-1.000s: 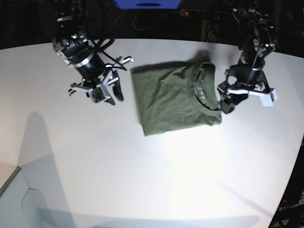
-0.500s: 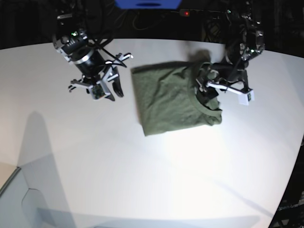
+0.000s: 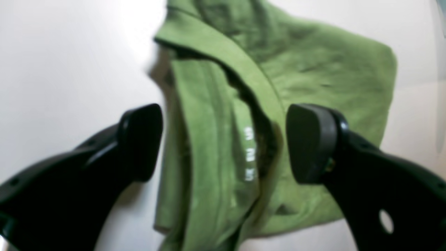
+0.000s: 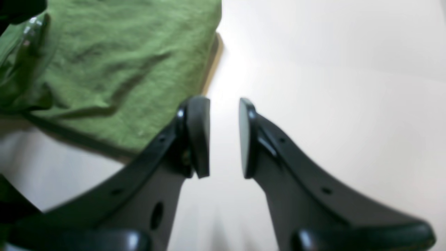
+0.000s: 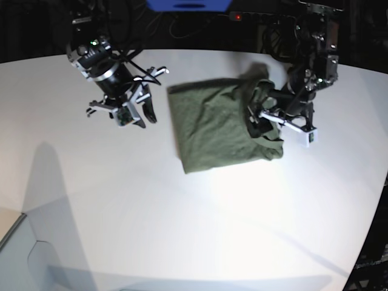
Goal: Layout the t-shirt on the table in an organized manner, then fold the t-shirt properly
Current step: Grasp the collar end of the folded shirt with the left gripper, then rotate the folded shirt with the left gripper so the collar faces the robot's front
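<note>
The olive-green t-shirt [image 5: 212,127] lies folded into a rough rectangle on the white table [image 5: 194,230], collar side to the right. My left gripper [image 5: 259,118] is open and hovers over the collar. In the left wrist view the left gripper [image 3: 224,143] straddles the ribbed collar and the label print of the t-shirt [image 3: 313,69], holding nothing. My right gripper [image 5: 139,115] hangs above bare table left of the shirt. In the right wrist view the right gripper [image 4: 223,137] has a narrow gap between its pads and is empty, with the t-shirt's edge [image 4: 115,62] to its left.
The table's curved edge runs along the right [image 5: 376,200], with dark space beyond. A blue object [image 5: 188,5] and cables sit behind the far edge. A grey panel [image 5: 18,254] lies at the lower left corner.
My left gripper has moved from beside the shirt's right edge leftward over the collar. My right gripper has stayed about where it was. The shirt has not moved.
</note>
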